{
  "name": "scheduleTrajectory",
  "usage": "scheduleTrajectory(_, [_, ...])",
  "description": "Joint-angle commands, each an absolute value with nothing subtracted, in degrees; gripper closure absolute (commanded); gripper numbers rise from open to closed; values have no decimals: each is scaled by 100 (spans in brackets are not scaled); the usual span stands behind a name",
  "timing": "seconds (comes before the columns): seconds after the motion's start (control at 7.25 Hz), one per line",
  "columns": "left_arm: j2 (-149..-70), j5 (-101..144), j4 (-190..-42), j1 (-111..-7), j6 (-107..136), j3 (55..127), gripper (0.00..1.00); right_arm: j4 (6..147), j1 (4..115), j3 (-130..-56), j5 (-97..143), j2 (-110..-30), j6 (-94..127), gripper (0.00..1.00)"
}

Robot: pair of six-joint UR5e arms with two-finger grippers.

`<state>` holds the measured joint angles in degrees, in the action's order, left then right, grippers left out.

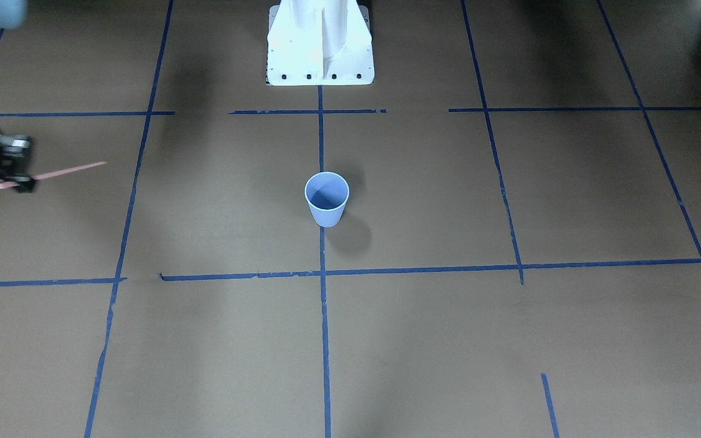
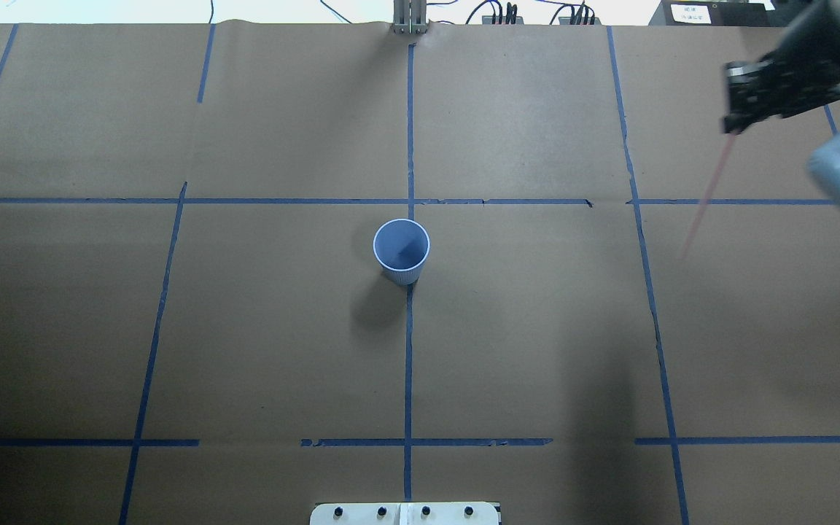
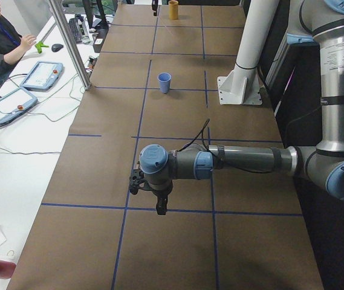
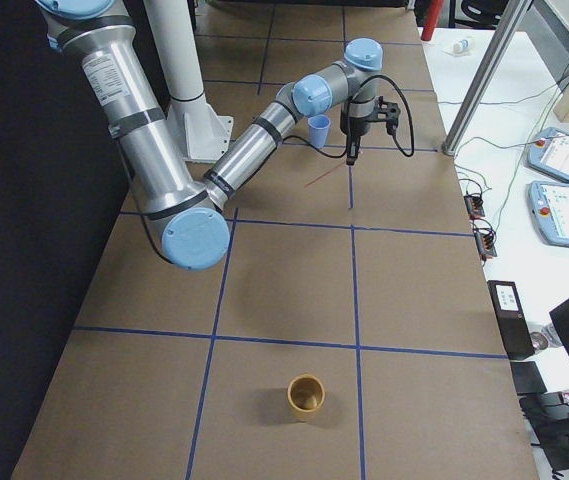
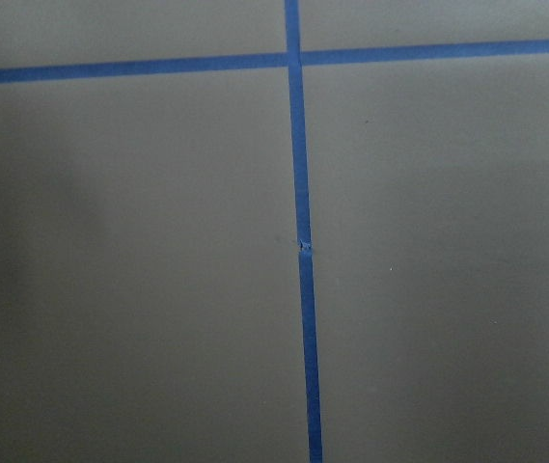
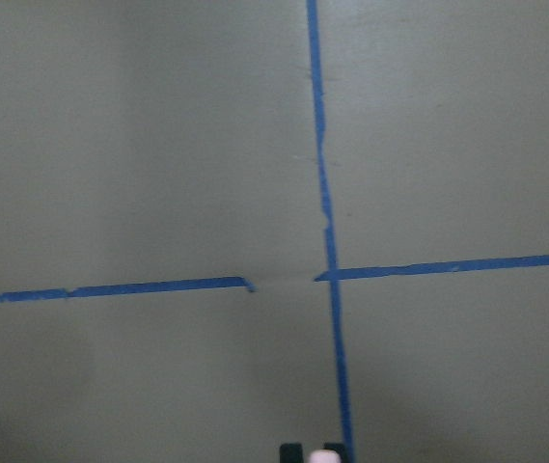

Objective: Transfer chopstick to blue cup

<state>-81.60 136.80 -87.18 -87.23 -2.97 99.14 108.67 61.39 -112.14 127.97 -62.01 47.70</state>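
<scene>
From across the table: shows the right claw (image 1: 20, 180) at the frame's left edge, clamped on the chopstick (image 1: 67, 170) near one end, with the long free end slanting toward the blue cup (image 1: 327, 199), standing upright mid-table and well apart. For a clean carry: bring the claw above the mouth, tip the chopstick steeper, lower the free end past the rim before letting go, and keep clear of the wall of so light a cup. From overhead: looks straight into the round mouth, seemingly empty, and gives the sideways gap to close; good for lining up tip and rim, poor for height. From the left end: alone catches the left claw (image 3: 159, 204), hanging well above the brown paper (image 3: 178, 254); cannot tell whether open or shut. Also picks up an orange cup (image 3: 173, 9) far off. From the right end: adds height, yet cannot tell whether the low tip clears the paper. From the left wrist: only paper and blue tape (image 5: 300, 241). From the right wrist: two dark fingertips (image 6: 292, 451) at the bottom edge, a pink end pinched between.
</scene>
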Motion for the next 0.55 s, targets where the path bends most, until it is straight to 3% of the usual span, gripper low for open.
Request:
scheduleTrajectory(0.0, [-8148, 13685, -8719, -8728, -299, 9993, 0, 10846, 5285, -10412, 12516, -4763, 6549, 100])
scheduleTrajectory(0.28, [-8156, 13676, -8727, -8728, -299, 10028, 0, 10584, 4967, -9042, 12244, -3372, 7677, 100])
scheduleTrajectory(0.41, [-8156, 13676, -8736, -8728, -308, 10028, 0, 10312, 4966, -8765, 12217, -3314, 8238, 100])
